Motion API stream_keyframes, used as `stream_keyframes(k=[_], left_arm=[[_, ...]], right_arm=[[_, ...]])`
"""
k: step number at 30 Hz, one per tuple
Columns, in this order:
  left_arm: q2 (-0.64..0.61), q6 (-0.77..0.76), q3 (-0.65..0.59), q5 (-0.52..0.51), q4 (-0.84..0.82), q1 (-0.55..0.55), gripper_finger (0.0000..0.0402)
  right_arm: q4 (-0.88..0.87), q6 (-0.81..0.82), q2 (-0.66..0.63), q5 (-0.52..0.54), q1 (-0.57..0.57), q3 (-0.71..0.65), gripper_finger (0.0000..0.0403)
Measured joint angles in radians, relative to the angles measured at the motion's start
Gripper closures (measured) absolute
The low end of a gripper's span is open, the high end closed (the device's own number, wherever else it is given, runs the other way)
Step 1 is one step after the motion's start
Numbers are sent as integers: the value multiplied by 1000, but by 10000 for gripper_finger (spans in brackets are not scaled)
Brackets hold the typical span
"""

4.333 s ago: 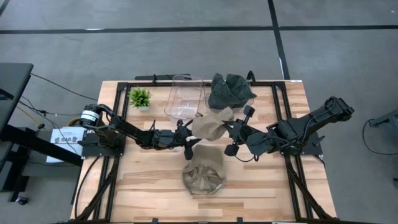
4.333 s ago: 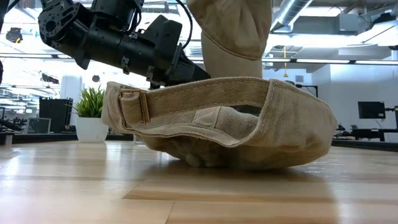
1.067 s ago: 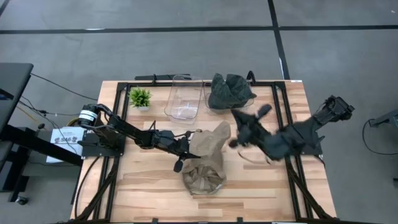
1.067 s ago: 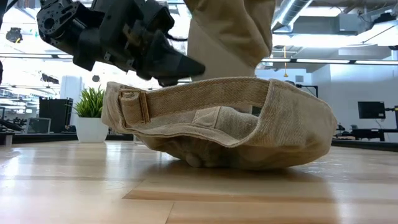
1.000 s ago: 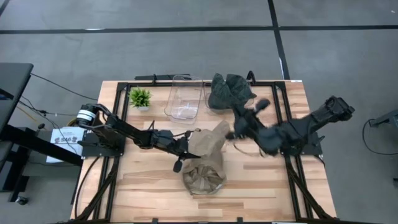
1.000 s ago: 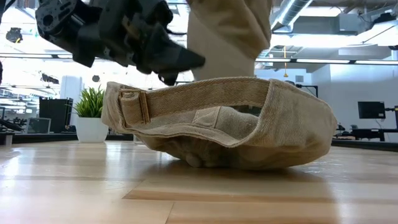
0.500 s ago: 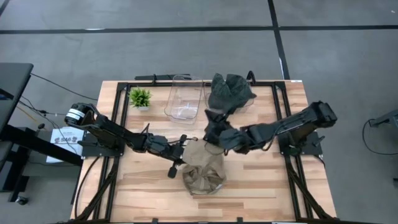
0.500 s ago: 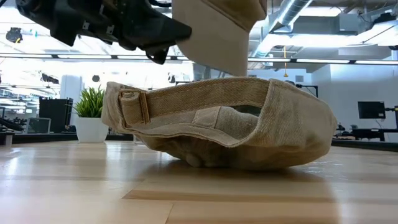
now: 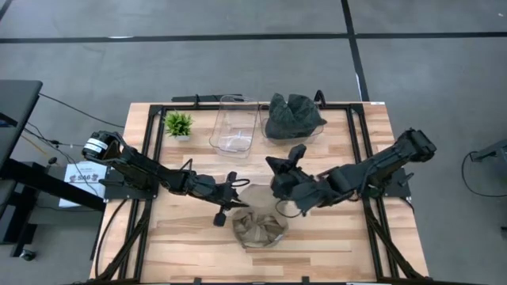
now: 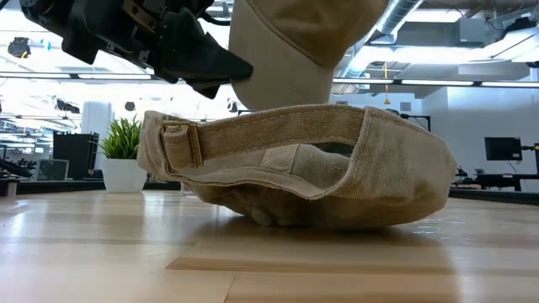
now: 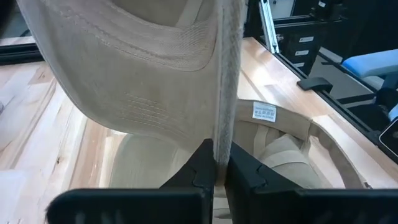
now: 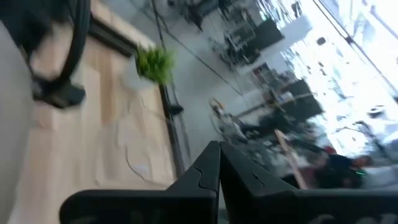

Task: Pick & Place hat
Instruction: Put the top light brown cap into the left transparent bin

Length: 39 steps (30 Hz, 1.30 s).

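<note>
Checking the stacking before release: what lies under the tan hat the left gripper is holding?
Under the held hat, pinched in the left gripper, a second tan hat lies upside down on the table. Its white inner label shows; the held hat leaves much of its inside in view.

A wooden table [image 9: 190, 237] carries a tan hat [image 9: 258, 227], lying crown-down near the front edge, and a small potted plant [image 9: 177, 124] at the back left. Beside the plant stand a clear bin [image 9: 234, 123] and a second holding dark hats [image 9: 293, 115].
</note>
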Motion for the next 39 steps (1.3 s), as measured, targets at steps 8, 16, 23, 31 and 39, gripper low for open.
stream_keyframes(k=[8, 16, 23, 31, 39], left_arm=[[0, -2, 1, 0, 7, 2, 384], [0, -6, 1, -2, 13, 3, 385], [0, -6, 0, -1, 14, 3, 387], [0, -6, 0, -1, 14, 2, 387], [0, -6, 0, 0, 9, 2, 387]], right_arm=[[-3, 68, -73, -49, 2, 30, 402], [-31, 127, 35, -107, -89, 27, 403], [-89, 87, 149, -90, -96, 27, 403], [-8, -50, 89, 49, -110, 28, 403], [35, -149, -35, 74, -81, 29, 403]])
